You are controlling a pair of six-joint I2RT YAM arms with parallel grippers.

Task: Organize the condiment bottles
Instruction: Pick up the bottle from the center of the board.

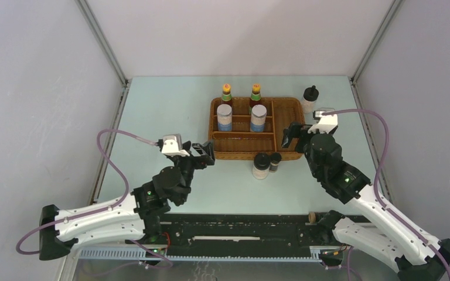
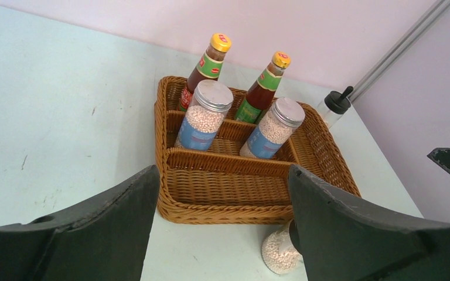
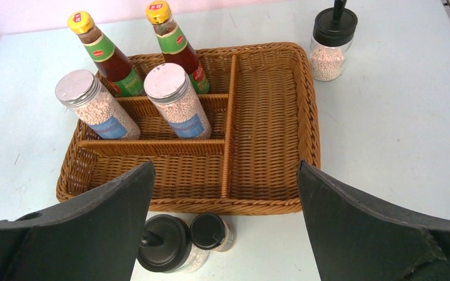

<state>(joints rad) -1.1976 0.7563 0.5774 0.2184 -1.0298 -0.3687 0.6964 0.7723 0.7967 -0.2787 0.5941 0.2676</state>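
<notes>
Toppling threatens the big jar [image 3: 163,243] and small jar [image 3: 210,231] side by side on the bench [image 3: 387,152] at the tray's [image 3: 310,117] 6 o'clock: either the right pincer [image 3: 224,170] or left pincer [image 2: 222,172], both wide open and empty, could clip one while closing on its neighbour.

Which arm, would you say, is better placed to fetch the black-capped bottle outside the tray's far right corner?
Right, probably: the right pincer hovers open over the tray's right side, near that black-capped bottle; the left pincer would have to cross the tray.
</notes>
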